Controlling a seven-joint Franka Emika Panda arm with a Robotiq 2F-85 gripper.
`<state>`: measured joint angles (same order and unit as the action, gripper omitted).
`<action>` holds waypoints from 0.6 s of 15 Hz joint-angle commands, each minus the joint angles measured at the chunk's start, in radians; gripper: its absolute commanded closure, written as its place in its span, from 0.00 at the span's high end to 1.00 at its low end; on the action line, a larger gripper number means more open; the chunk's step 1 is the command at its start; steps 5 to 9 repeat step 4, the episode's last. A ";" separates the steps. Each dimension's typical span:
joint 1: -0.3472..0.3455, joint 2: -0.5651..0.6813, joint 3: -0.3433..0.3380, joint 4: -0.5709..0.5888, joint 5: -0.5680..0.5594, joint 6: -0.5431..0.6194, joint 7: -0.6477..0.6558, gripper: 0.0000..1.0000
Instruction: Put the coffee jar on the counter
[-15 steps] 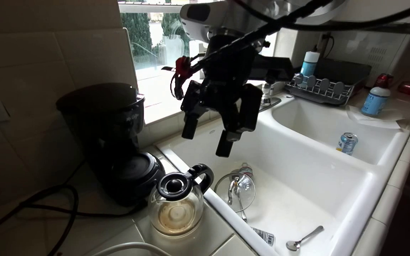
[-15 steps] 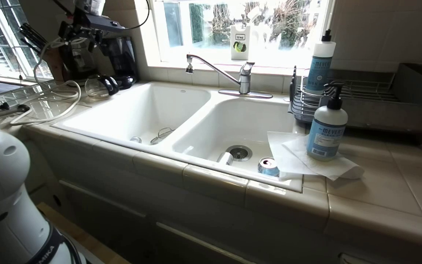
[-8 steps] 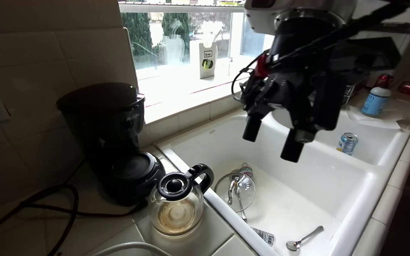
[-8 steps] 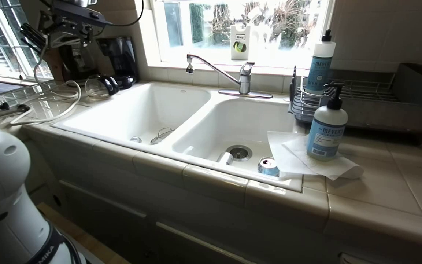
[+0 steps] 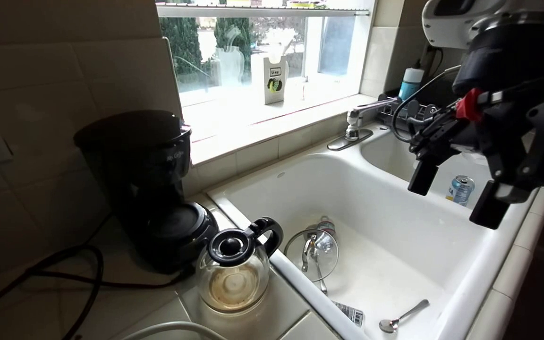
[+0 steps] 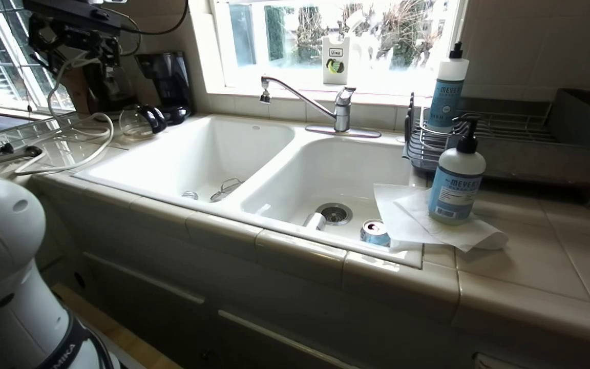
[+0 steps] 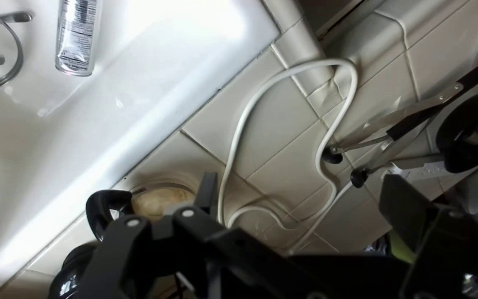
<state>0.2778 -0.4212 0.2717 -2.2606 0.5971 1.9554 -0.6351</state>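
Plainly upright — coffee jar (image 5: 234,274), clear glass, black-handled, brownish below — fingers (image 5: 490,206) well apart.

The wrist view crops the hand (image 7: 300,189) — which partly hides the coffee jar (image 7: 154,201).

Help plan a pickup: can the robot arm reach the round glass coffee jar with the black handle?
Probably yes: the open black gripper is empty and nothing covers the coffee jar, though the tall black coffee maker stands close.
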 commanded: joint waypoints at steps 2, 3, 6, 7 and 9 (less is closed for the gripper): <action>0.038 0.026 -0.032 0.012 -0.014 0.005 0.011 1.00; 0.037 0.035 -0.032 0.015 -0.013 0.004 0.010 1.00; 0.037 0.039 -0.032 0.015 -0.013 0.004 0.010 1.00; 0.037 0.039 -0.032 0.015 -0.013 0.004 0.010 1.00; 0.037 0.039 -0.032 0.015 -0.013 0.004 0.010 1.00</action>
